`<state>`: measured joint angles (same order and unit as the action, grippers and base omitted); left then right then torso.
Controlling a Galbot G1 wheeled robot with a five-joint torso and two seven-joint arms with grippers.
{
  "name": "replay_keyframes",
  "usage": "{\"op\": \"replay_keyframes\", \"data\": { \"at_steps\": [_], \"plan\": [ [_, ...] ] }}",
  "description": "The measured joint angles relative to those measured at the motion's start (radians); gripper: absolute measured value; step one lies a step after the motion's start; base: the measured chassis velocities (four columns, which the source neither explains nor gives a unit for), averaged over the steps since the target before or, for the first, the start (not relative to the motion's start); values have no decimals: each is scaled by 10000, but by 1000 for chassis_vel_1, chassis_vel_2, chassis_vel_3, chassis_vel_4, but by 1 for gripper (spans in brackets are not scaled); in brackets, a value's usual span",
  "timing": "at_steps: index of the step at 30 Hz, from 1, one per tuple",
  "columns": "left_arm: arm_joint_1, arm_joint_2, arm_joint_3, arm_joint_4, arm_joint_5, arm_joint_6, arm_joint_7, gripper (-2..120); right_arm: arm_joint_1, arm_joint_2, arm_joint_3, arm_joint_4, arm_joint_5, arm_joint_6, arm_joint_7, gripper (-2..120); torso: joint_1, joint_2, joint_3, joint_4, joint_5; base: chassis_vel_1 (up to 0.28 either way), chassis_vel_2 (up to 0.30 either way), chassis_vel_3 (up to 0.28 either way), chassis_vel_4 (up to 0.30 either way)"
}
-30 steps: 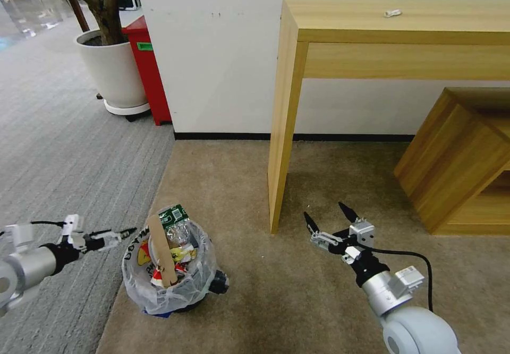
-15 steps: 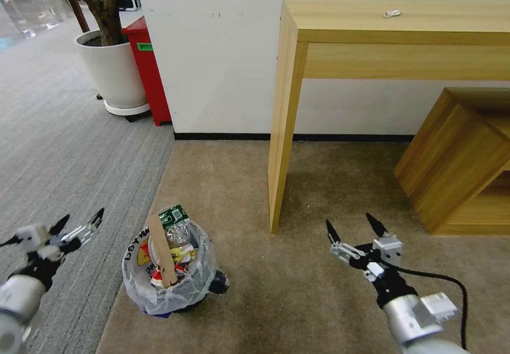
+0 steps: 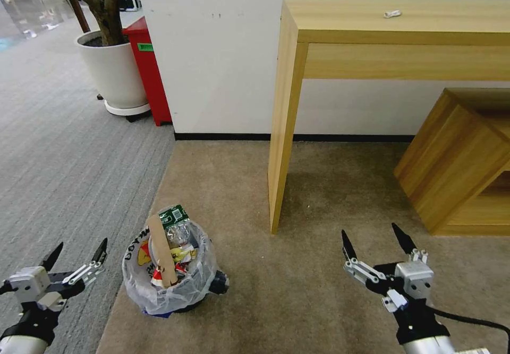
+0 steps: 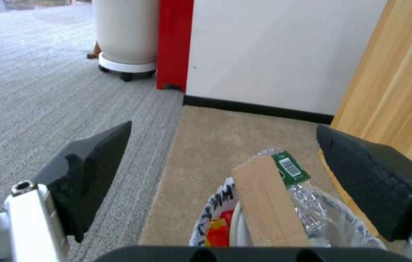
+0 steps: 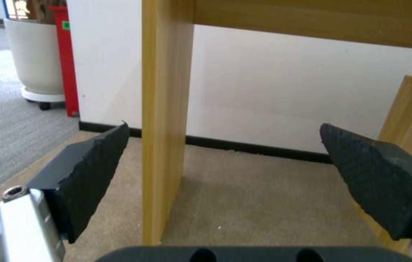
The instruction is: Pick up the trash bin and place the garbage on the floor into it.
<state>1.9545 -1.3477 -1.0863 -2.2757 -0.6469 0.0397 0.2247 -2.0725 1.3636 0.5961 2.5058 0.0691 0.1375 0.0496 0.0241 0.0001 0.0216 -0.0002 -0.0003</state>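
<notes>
Nearest, the left gripper (image 3: 76,253) is held high over the grey ribbed carpet (image 3: 64,152) with its black fingers spread wide and nothing between them. Just beside it, toward the right arm, the trash bin (image 3: 172,285) stands upright on the beige carpet floor (image 3: 319,184), close to the seam where the two carpets meet. Its clear printed liner bulges with garbage: a brown cardboard strip (image 3: 161,258) leaning upright, a clear bottle (image 3: 179,226) with a green label, and red and yellow wrappers (image 3: 172,266) below them. In the left wrist view the cardboard strip (image 4: 268,202) and bottle label lie between the splayed fingers (image 4: 92,171), beyond the tips.

Well apart on the bin's other side, the right gripper (image 3: 376,241) hovers over bare beige carpet, also spread wide and empty. Ahead of it stands the light wooden surface's leg (image 3: 281,131), with a low wooden cabinet (image 3: 457,163) off to its outer side. Farther back, by the white wall, are a red box (image 3: 149,72) and a large white plant pot (image 3: 111,70).
</notes>
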Motion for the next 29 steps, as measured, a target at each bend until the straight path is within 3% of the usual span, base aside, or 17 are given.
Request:
{"op": "replay_keyframes", "data": {
  "at_steps": [29],
  "plan": [
    [-67, 70, 23, 55, -65, 104, -22, 100, 58, -26, -2, -51, 24, -26, 0, 100, 0, -1, 0, 1, -1, 0, 0, 0, 0]
  ]
}}
